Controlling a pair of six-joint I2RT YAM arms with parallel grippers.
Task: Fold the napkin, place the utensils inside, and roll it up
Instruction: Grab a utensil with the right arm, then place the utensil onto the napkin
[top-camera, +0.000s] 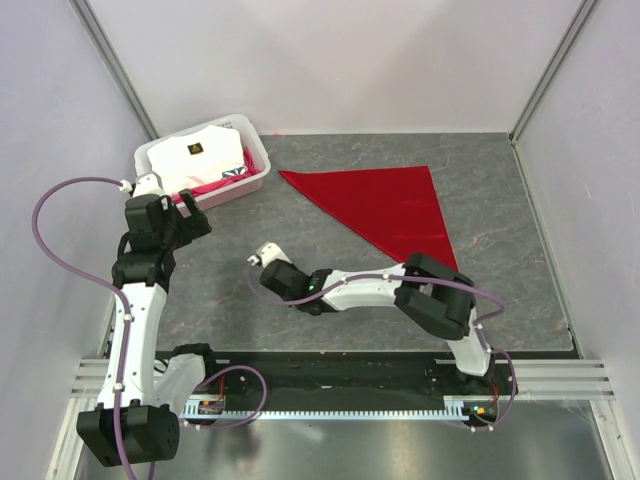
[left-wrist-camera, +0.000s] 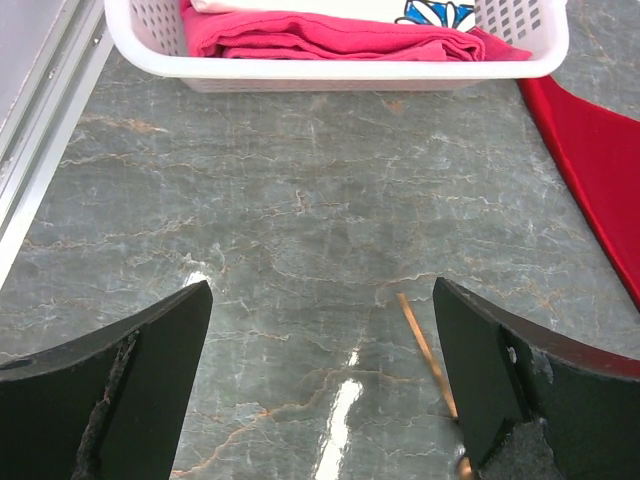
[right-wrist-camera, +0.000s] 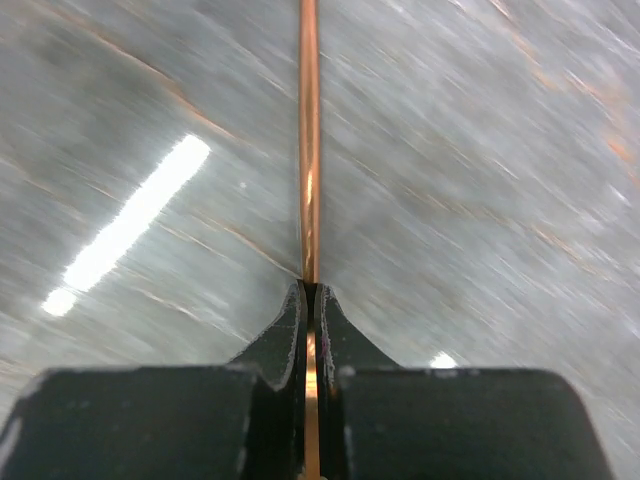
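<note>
The red napkin (top-camera: 385, 205) lies folded into a triangle on the grey table, right of centre; its edge shows in the left wrist view (left-wrist-camera: 600, 170). A thin brown spoon handle (right-wrist-camera: 308, 150) runs straight out from my right gripper (right-wrist-camera: 310, 290), which is shut on it low over the table, left of centre (top-camera: 262, 262). The spoon's bowl is hidden. The same handle (left-wrist-camera: 420, 340) shows beside the right finger of my left gripper (left-wrist-camera: 320, 360). My left gripper (top-camera: 190, 222) hangs open and holds nothing, near the basket.
A white plastic basket (top-camera: 150, 155) with folded pink and white patterned cloths stands at the back left, its rim (left-wrist-camera: 350, 72) close ahead of my left gripper. Metal frame posts and white walls enclose the table. A rail runs along the near edge.
</note>
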